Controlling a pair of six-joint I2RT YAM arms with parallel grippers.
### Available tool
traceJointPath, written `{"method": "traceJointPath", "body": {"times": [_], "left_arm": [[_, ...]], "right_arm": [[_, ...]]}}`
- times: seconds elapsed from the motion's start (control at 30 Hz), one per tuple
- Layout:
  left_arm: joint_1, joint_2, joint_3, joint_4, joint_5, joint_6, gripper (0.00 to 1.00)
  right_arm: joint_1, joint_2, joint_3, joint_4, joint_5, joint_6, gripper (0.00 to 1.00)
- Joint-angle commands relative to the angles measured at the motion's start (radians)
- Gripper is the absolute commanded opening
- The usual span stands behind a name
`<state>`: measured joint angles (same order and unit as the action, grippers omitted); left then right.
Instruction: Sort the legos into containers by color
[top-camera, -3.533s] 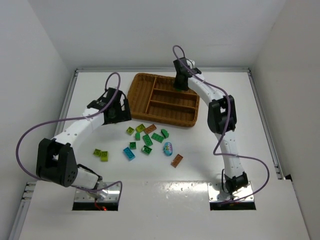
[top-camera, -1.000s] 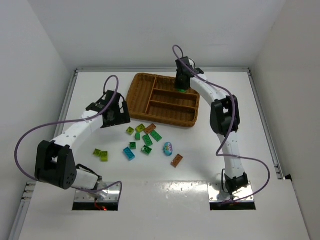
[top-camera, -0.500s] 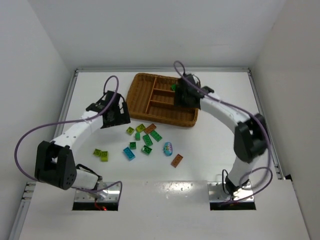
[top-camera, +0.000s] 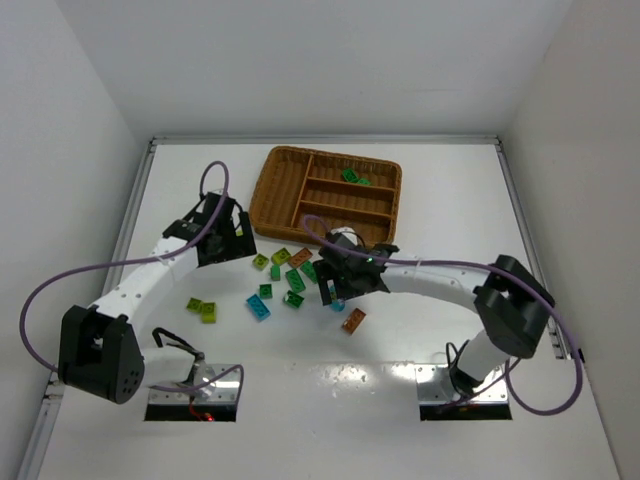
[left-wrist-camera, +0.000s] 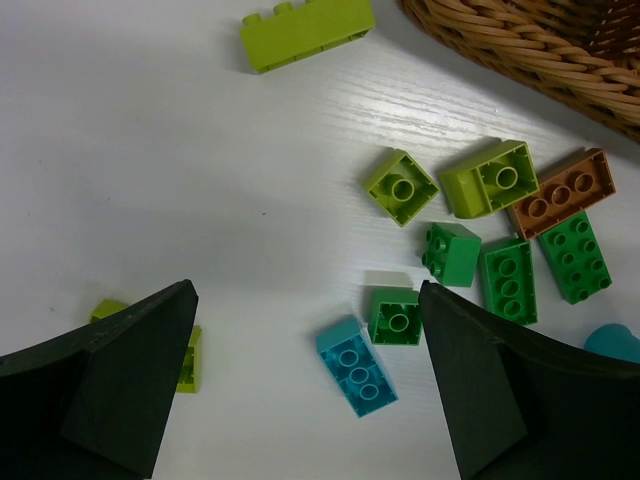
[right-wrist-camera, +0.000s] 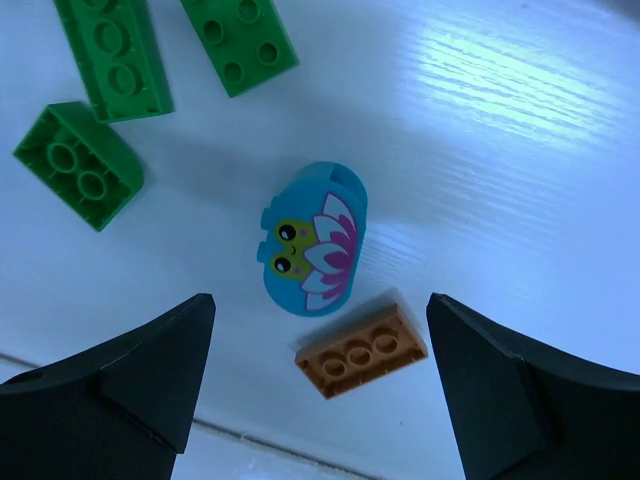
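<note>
Our right gripper (right-wrist-camera: 320, 300) is wide open w/ nothing in it, hanging over the white table (right-wrist-camera: 520, 110). Right under the gap sits the egg toy (right-wrist-camera: 305, 240) — a lego too, so we think it should be sorted. The orange brick (right-wrist-camera: 362, 350) lies just beside the egg toy, toward the bottom edge of the right wrist cam, apart from both fingers. Its long side runs nearly from one finger to the other, so we'd prob. need to turn the wrist to pinch it across the short side. Three loose green bricks (right-wrist-camera: 110, 50) lie up & to the left. Our left gripper (left-wrist-camera: 308, 290) is open & empty too, w/ a small green brick (left-wrist-camera: 393, 315) & a teal brick (left-wrist-camera: 357, 365) in its gap — but the right arm is nearer the orange brick. The basket (top-camera: 275, 200) is well apart from that brick, on the far side, w/ sorted green bricks (top-camera: 352, 177) in a back slot. Hard to see: a lime brick (left-wrist-camera: 190, 355) is half hidden by a left finger, & in the top cam the right fingers are too dark to read.
</note>
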<state>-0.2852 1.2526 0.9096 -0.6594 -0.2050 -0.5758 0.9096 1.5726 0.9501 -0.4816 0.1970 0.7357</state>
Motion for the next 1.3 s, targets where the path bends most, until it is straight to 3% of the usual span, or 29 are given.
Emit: {"method": "traceJointPath", "body": {"times": [0.0,0.33,0.53,0.77,0.9,1.27], "left_arm": [[0.011,-0.027,-0.011,0.011,0.006,-0.015,1.00],[0.011,-0.027,-0.021,0.021,0.006,-0.006,1.00],[0.011,-0.047,-0.018,-0.012,-0.046,-0.016,1.00],[0.083,-0.026,0.058,-0.097,-0.115,-0.038,1.00],[0.124,0.039,0.116,-0.132,-0.125,-0.047,1.00],[0.124,0.070,0.123,-0.092,-0.016,-0.035,1.00]], "right_arm": [[0.011,0.072,0.042,0.054,0.015,0.045,0.87],[0.031,0.218,0.081,0.072,0.085,0.093,0.63],[0.040,0.202,0.104,0.051,0.128,0.093,0.37],[0.005,0.008,0.122,0.017,0.188,0.032,0.36],[-0.032,-0.003,0.242,-0.040,0.206,0.007,0.36],[-0.238,0.303,0.623,-0.077,0.130,-0.073,0.36]]}}
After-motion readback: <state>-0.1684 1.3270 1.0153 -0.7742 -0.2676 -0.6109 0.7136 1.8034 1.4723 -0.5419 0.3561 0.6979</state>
